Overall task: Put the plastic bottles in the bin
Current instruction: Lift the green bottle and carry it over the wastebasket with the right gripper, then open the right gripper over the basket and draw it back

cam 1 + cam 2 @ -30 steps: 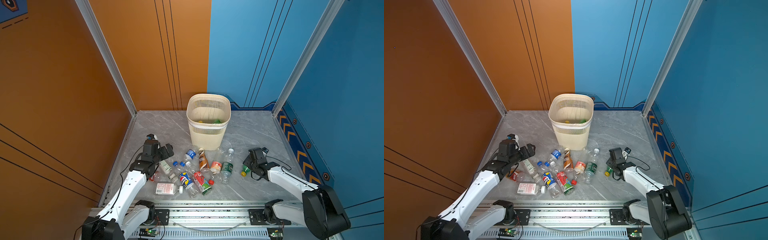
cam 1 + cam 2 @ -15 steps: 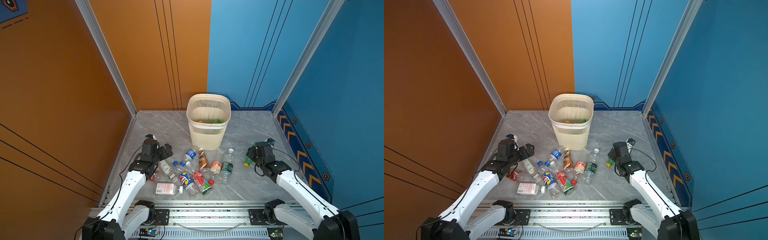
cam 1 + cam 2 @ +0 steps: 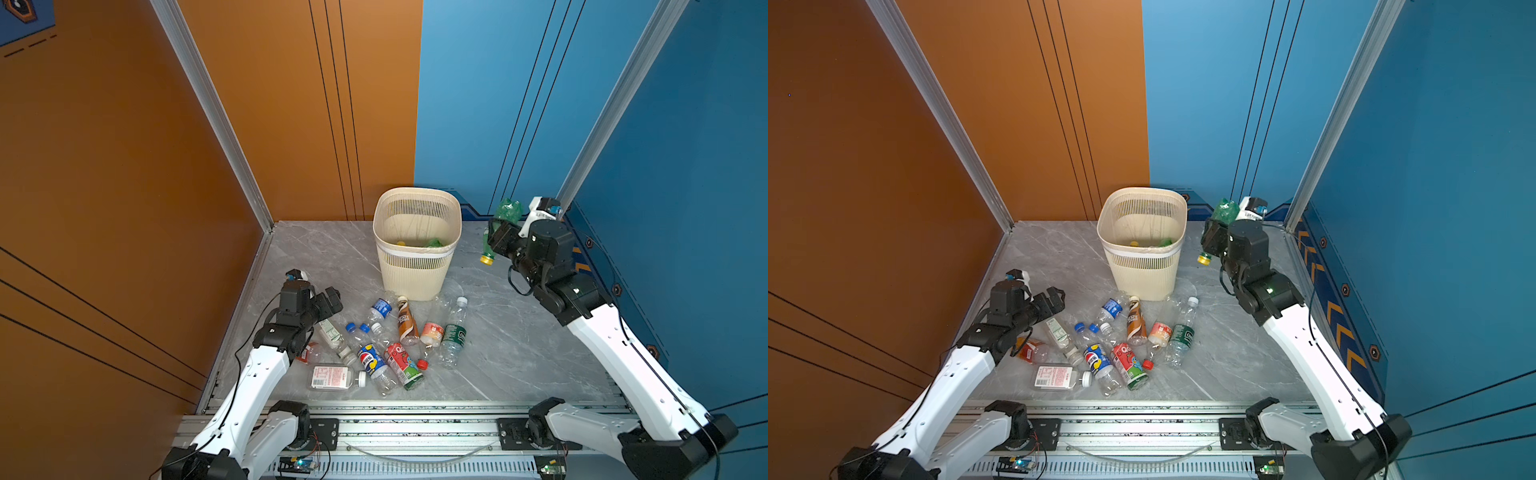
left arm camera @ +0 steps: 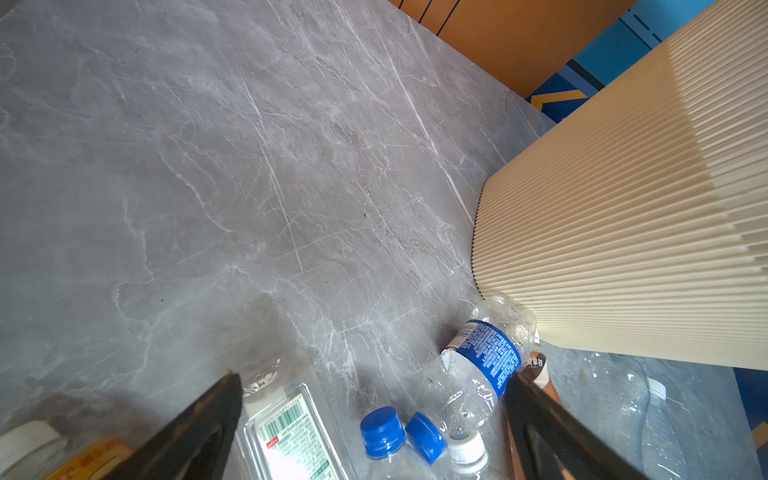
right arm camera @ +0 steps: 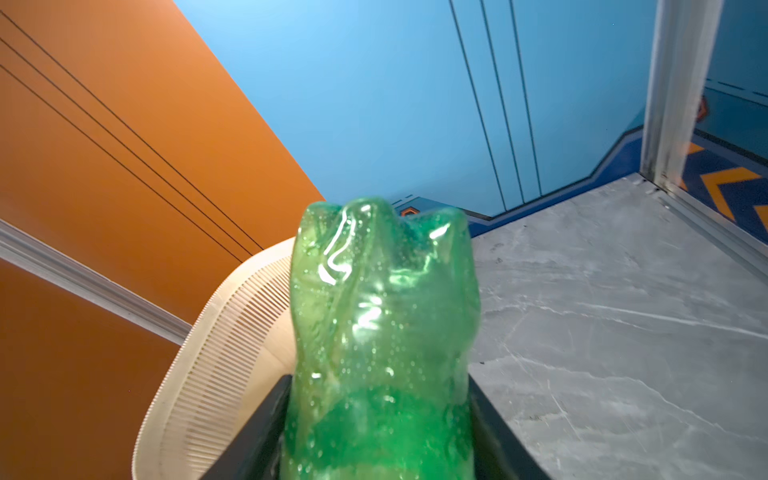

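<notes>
The bottles (image 3: 372, 361) lie clustered on the table (image 3: 519, 340) just before the bin (image 3: 415, 270) (others lie inside it).

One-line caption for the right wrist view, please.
Right gripper holding a crumpled green bottle, the beige bin behind it.

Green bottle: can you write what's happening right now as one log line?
right gripper: shut on green bottle, raised beside bin, not over it | left gripper: open, low by loose bottles
</notes>
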`<state>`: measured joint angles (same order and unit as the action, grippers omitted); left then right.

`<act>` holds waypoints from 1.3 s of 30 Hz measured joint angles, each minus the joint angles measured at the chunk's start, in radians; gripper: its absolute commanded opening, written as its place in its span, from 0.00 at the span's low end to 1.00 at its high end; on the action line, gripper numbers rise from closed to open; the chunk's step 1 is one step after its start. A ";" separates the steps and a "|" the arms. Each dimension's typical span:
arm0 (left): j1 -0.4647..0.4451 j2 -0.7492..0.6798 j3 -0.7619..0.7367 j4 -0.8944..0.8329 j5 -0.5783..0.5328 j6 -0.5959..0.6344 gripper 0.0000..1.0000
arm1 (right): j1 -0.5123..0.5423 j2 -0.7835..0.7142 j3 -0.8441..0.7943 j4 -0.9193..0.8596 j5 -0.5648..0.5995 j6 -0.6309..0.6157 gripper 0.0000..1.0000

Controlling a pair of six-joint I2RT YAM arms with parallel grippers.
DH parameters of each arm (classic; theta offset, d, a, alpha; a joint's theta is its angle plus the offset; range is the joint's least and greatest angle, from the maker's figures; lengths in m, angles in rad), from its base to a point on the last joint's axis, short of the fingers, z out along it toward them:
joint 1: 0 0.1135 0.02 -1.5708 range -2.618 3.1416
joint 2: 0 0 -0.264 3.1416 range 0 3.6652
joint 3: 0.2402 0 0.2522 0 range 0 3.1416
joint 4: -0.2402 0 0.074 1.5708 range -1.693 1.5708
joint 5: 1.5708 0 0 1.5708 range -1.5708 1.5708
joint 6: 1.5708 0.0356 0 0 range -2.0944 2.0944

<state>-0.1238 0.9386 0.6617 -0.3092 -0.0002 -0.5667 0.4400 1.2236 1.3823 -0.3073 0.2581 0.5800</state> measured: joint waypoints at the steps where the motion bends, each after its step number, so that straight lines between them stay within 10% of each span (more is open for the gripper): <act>1: 0.000 0.000 0.000 -0.002 0.000 0.000 0.99 | 0.012 0.035 0.039 0.004 -0.001 -0.010 0.46; 20: 0.034 -0.021 -0.001 -0.065 0.000 -0.003 1.00 | 0.060 0.618 0.523 -0.066 -0.098 -0.100 0.51; 30: 0.047 -0.014 -0.001 -0.108 0.000 -0.003 0.99 | 0.061 0.620 0.530 -0.088 -0.098 -0.122 0.96; 39: 0.052 -0.009 0.000 -0.143 0.001 -0.004 0.98 | 0.080 0.254 0.208 -0.005 -0.077 -0.135 0.99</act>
<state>-0.0719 0.9298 0.6613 -0.4519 0.0006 -0.5709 0.5201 1.4773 1.5898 -0.3122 0.1806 0.4450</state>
